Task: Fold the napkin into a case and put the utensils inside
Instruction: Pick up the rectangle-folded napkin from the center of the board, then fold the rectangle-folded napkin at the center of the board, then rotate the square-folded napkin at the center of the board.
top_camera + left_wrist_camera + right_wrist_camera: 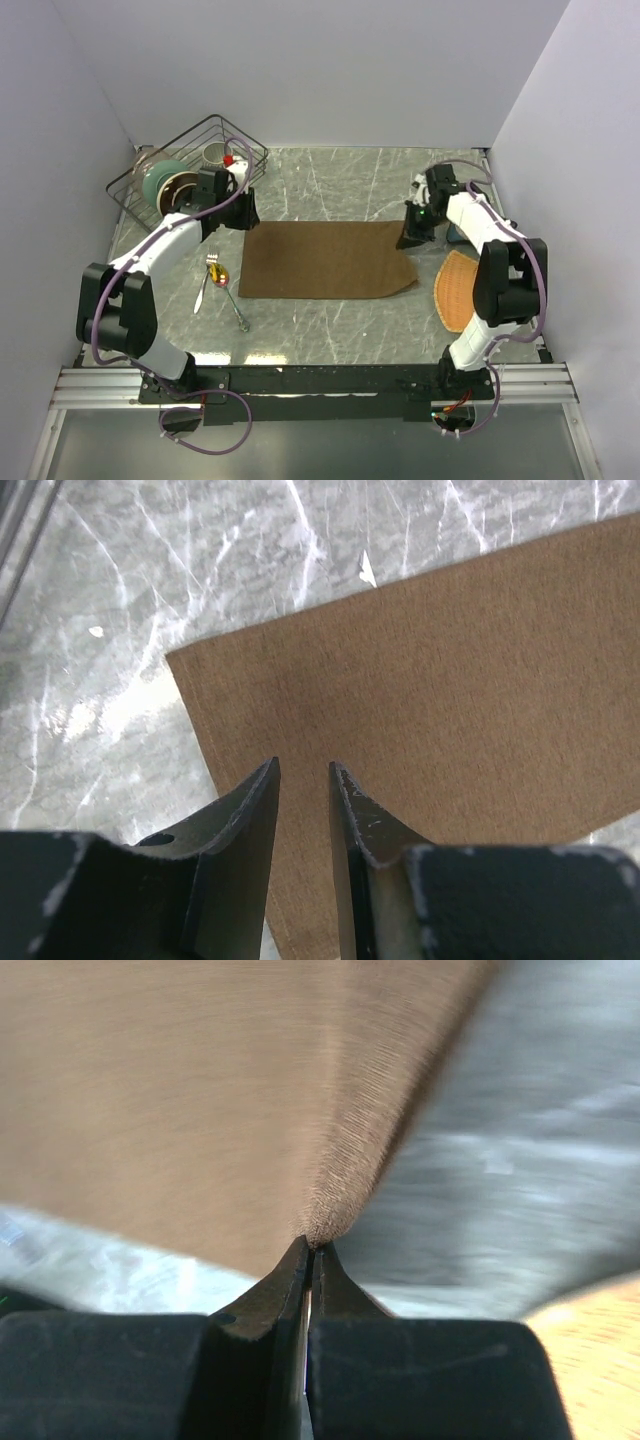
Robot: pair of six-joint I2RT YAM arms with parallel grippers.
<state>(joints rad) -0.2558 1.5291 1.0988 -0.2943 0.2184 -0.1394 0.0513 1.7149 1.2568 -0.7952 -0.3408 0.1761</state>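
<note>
Seen from above, a grey marble table fills the view between white walls. A dark-brown napkin lies at its centre, spread as a wide rectangle, flat except at its right edge, which is raised off the surface. At 10 o'clock from the napkin stands a black wire basket holding dishes. At 4 o'clock, just beside the napkin's right edge, an orange-tan woven mat lies flat.

The right gripper sits at the napkin's raised right edge. Its jaws are pressed together on the cloth, which fans up and away from the fingertips in the right wrist view.

The left gripper hovers over the napkin's 10 o'clock corner. Its jaws stand a little apart with nothing between them, and the cloth shows through the gap below.

At 8 o'clock from the napkin, apart from it, the utensils rest on the bare marble: a fork and a spoon with a gold-orange bowl, their heads close together and handles splayed toward 6 o'clock.
</note>
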